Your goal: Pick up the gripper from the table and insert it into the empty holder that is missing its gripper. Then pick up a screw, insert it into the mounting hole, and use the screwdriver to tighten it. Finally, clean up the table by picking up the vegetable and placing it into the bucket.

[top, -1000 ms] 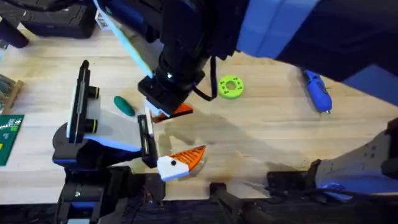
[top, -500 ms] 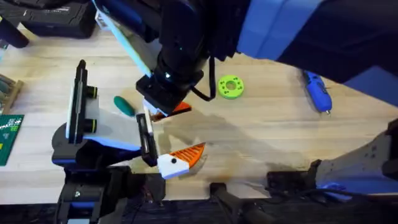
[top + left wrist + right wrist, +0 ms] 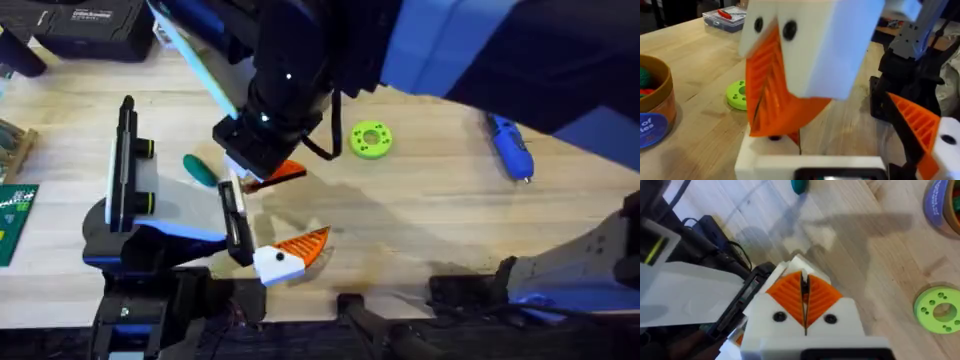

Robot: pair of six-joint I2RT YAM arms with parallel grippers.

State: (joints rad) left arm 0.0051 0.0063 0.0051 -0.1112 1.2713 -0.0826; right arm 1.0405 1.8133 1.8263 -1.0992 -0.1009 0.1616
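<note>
— Where is the right pincer (image 3: 805,297)?
— Reaching across the table (image 3: 430,215), over the left pincer (image 3: 262,235). Its orange pads (image 3: 787,292) are pressed together.
— Holding what?
— A small dark screw. A thin orange strip pokes out below the pads. That is the gripper (image 3: 795,137) already fitted to the left pincer, though little of it shows. It sits in the white holder (image 3: 760,155).
— And the left pincer?
— Spread wide: both fingers have orange pads, and they stand well apart.
— The rest?
— The vegetable (image 3: 200,170) lies just beside the right pincer. The screwdriver (image 3: 510,145) lies far to the right and the green ring (image 3: 371,140) is between them. The bucket (image 3: 655,110) stands near the ring.
</note>
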